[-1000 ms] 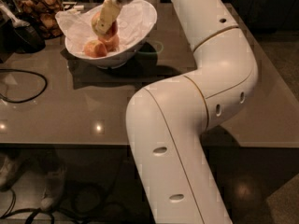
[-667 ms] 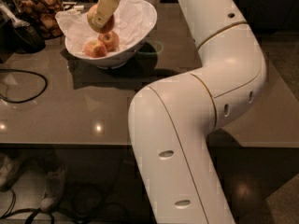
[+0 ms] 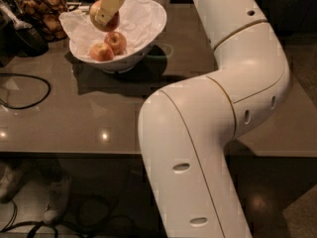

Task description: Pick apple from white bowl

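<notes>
Above the bowl (image 3: 153, 26), the gripper (image 3: 104, 17) holds the apple (image 3: 113, 24), one pale finger (image 3: 110, 4) covering the fruit's middle; the other finger is hidden behind it, and the wrist runs off the top edge. The arm (image 3: 233, 98) blocks the table (image 3: 74, 118) on the right and is cut by the bottom edge. A jar (image 3: 42, 6) at top left is cropped, a cable (image 3: 25, 90) leaves the left edge, and shoes (image 3: 54, 202) sit in deep shadow

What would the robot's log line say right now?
gripper: above white bowl | fingers: shut on apple | in bowl: two other apples
</notes>
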Controlling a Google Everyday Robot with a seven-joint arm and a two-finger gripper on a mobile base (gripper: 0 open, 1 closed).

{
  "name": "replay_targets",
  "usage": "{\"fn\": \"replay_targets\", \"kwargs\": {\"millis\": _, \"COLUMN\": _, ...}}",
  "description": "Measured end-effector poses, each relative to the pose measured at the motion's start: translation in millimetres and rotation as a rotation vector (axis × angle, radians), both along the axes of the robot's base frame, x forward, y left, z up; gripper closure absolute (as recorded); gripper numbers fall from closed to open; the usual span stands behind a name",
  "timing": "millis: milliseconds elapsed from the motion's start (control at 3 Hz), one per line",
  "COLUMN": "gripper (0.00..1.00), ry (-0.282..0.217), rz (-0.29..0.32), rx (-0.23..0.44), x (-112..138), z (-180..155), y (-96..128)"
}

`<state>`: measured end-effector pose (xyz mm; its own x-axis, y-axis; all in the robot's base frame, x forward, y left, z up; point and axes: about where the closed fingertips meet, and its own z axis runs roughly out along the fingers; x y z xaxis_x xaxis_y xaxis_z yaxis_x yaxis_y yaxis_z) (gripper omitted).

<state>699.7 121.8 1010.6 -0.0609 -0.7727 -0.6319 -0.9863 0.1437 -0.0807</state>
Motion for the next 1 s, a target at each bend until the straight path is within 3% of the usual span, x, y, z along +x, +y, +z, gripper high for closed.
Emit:
{"fn": "replay_targets", "kwargs": {"millis": 667, "gripper": 1.0, "ry": 0.039, "rz": -0.015, "rx": 0.045, "x": -31.7, "z": 21.2, "y": -11.0}}
{"fn": "replay_targets", "kwargs": {"millis": 1000, "gripper": 1.0, "ry": -0.002, "rz": -0.041, "rx": 0.072, "x": -51.0, "z": 36.3, "y": -26.5}}
